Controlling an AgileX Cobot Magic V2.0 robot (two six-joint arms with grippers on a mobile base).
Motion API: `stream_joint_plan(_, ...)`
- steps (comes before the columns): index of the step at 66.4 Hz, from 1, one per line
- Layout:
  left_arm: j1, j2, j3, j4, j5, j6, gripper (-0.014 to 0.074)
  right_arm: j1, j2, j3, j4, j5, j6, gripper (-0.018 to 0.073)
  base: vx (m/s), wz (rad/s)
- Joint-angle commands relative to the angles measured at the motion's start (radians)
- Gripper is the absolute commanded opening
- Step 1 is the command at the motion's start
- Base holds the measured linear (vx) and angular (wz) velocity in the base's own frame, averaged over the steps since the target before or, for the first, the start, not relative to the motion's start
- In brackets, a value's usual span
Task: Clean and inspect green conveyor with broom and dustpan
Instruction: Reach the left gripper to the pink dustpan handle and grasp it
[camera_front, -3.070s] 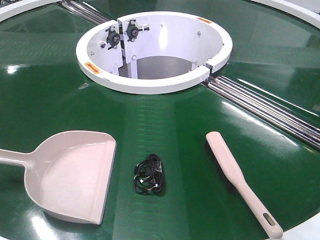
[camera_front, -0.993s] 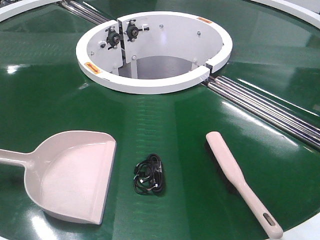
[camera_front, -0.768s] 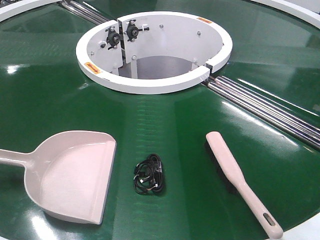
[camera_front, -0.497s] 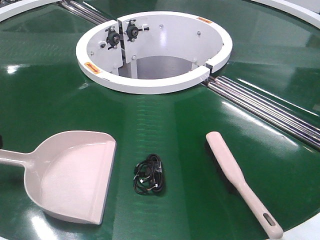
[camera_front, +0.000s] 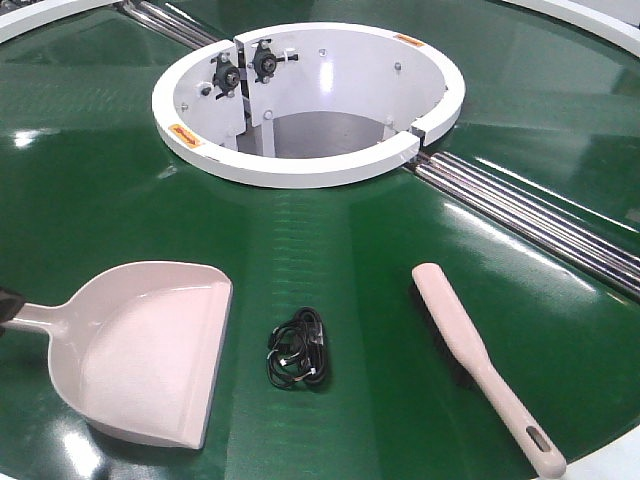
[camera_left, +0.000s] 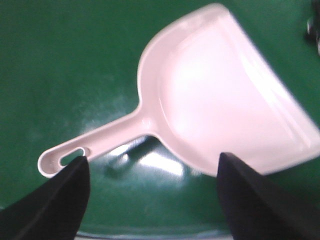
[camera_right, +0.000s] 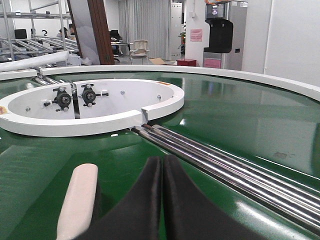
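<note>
Green belt all around, glossy under the lights: the green conveyor (camera_front: 330, 250) carries everything here. In the front view the dustpan (camera_front: 150, 350) lies flat at 8 o'clock, mouth toward the centre, and the broom (camera_front: 470, 350) lies at 4 o'clock, handle toward the near rim. A tangle of black cable (camera_front: 298, 350) sits at 6 o'clock between them, touching neither. The white ring housing (camera_front: 300, 165) is up at 12.

The left tool (camera_left: 152, 158) hangs over the dustpan's handle with its fingers spread wide and gripping nothing. The handle lies beyond their tips, its slotted end close to one finger. The right tool (camera_right: 162, 159) has its fingers pressed together and empty, with the broom's rounded tip just off at its 9 o'clock.

My read is that this is the pick-up stage, dustpan first. The next move calls for dropping squarely onto that slim handle and clamping it, then opening the right tool for the broom.
</note>
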Motion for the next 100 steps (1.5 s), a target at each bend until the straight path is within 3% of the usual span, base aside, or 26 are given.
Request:
stream_joint_plan(1,0.002,0.059,-0.086,0.000,0.045,0.171,0.0496,0.001,-0.015,0.011,-0.003,-0.075,-0.006,-0.0010,0.00,0.00)
stream_joint_plan(10,0.002,0.131,-0.135,-0.003,0.026,0.418,0.0496,0.001,-0.015,0.011,-0.003,-0.075,-0.006,-0.0010,0.00,0.00)
stream_joint_plan(15,0.002,0.155,-0.142,-0.011,-0.018,0.510,0.0496,0.001,-0.015,0.011,-0.003,-0.075,-0.006,-0.0010,0.00,0.00)
stream_joint_plan(24,0.002,0.189,-0.142,-0.003,-0.065,0.626,0.0496,0.001,-0.015,0.011,-0.003,-0.075,-0.006,-0.0010,0.00,0.00)
stream_joint_plan(39,0.003,0.241,-0.142,0.032,-0.049,0.829,0.0496,0.001,-0.015,0.011,-0.003,-0.076,-0.006,-0.0010,0.00,0.00)
stream_joint_plan(56,0.003,0.315,-0.142,0.045,-0.030,0.857,0.0496,0.001,-0.015,0.011,-0.003,-0.076,-0.006,-0.0010,0.00,0.00)
stream_joint_plan(81,0.003,0.441,-0.142,0.137,-0.018,0.882,0.0496,0.001,-0.015,0.011,-0.003,-0.076,-0.006,-0.0010,0.00,0.00)
stream_joint_plan(100,0.067,0.484,-0.142,0.147,-0.041,0.883,0.0496,0.001,-0.015,0.011,-0.003,-0.075,-0.006,-0.0010,0.00,0.00)
